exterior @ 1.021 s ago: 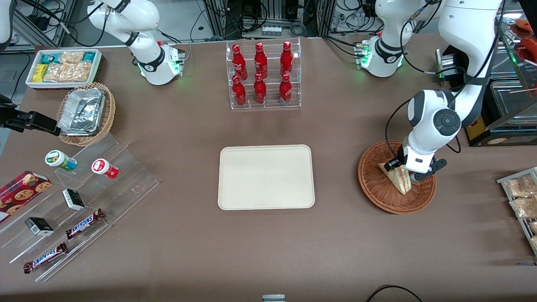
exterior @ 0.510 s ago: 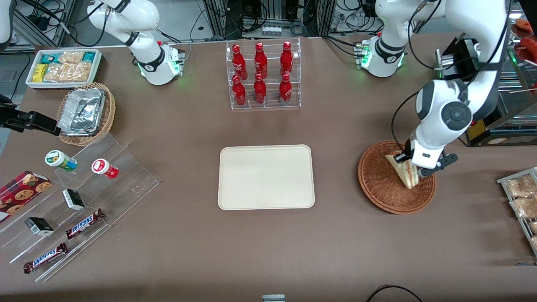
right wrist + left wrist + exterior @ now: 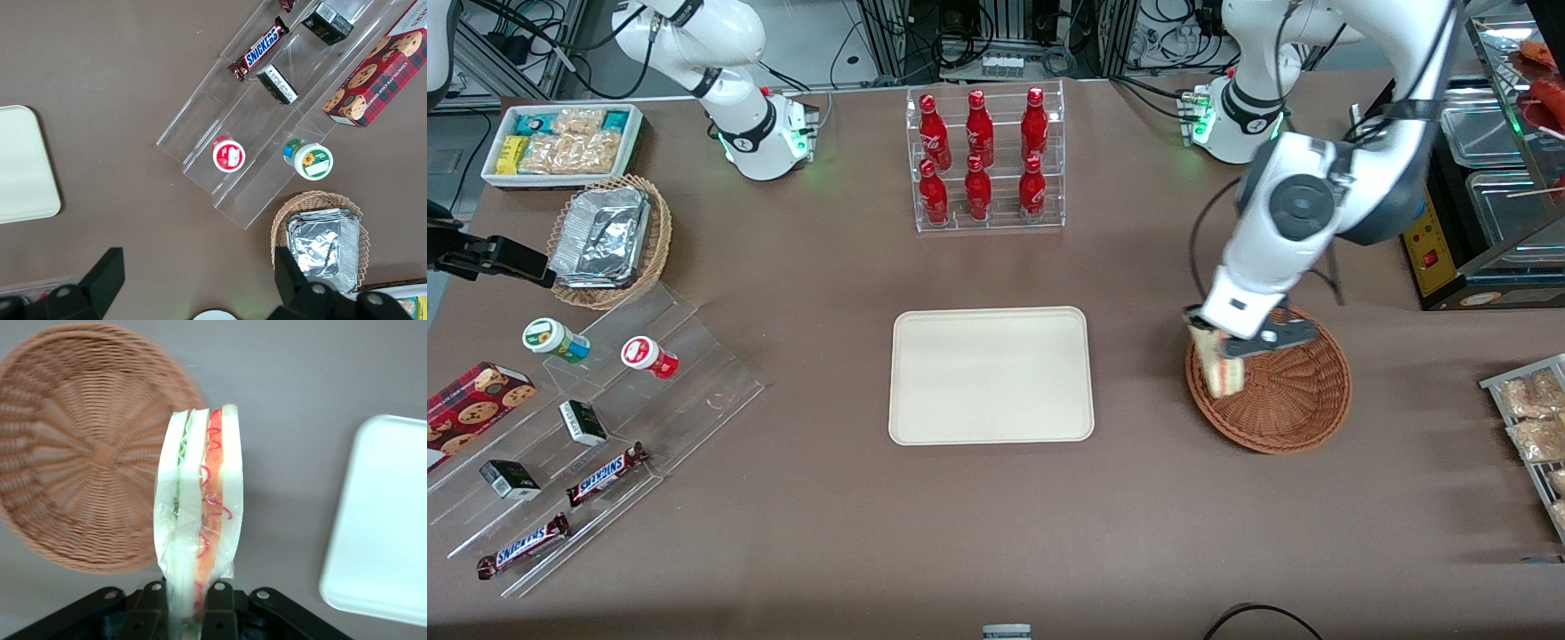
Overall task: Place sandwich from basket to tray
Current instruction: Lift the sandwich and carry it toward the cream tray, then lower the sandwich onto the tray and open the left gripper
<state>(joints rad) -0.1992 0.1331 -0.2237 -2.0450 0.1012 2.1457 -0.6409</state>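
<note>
— Where is the sandwich (image 3: 1221, 366)?
— Clamped between the fingers of the left gripper (image 3: 1227, 348), lifted above the rim of the wicker basket (image 3: 1285, 400) on the side facing the cream tray (image 3: 991, 375).
— And in the wrist view?
— The wrapped wedge (image 3: 199, 513) hangs over brown table, between basket (image 3: 80, 453) and tray (image 3: 383, 527).

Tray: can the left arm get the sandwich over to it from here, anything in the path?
Probably yes. The end effector is shut on the sandwich, lifted over the basket rim at the edge nearest the tray. Only bare table lies between, and the tray holds nothing.
</note>
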